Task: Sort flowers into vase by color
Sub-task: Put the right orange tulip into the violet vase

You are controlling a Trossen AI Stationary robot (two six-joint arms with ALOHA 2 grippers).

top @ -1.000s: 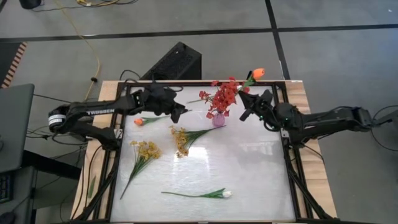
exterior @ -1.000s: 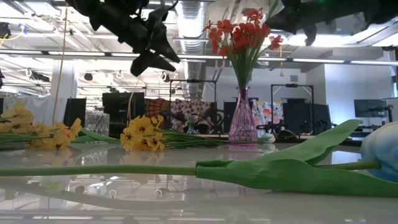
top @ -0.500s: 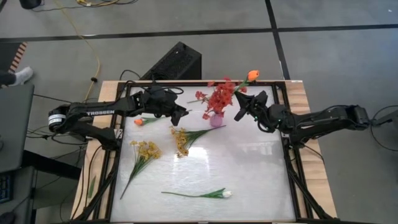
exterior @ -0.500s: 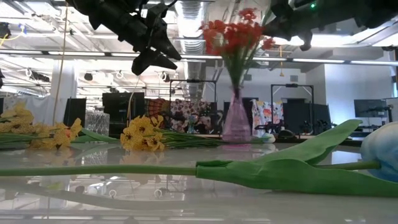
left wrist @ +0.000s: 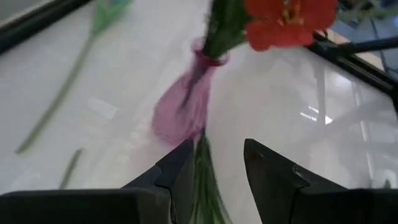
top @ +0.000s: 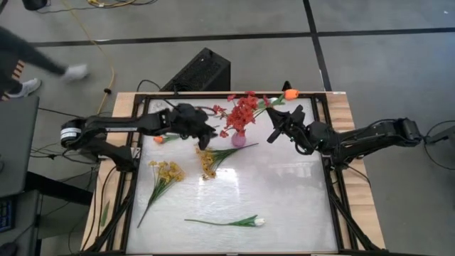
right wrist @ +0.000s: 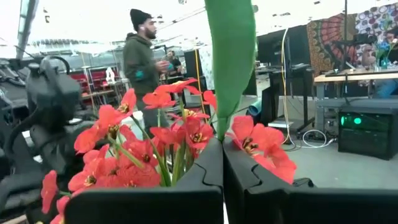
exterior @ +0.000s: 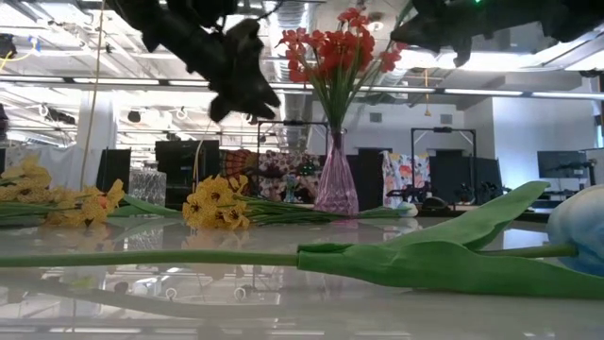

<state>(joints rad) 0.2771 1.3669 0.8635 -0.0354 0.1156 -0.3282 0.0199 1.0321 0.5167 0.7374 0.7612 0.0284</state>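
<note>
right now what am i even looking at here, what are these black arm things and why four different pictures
These are two dark robot arms at a white table, each ending in a two-finger gripper. One picture looks straight down, one looks level across the tabletop, and two come from cameras on the arms' wrists.

A pink glass vase holding red flowers stands near the far edge. Two yellow flower sprays, a white tulip-like bud on a green stem and a small orange bloom lie flat on the table.

The right gripper is shut on a green stem topped by an orange bud, raised beside the vase. The left gripper holds nothing, fingers apart, close to the vase's other side.
</note>
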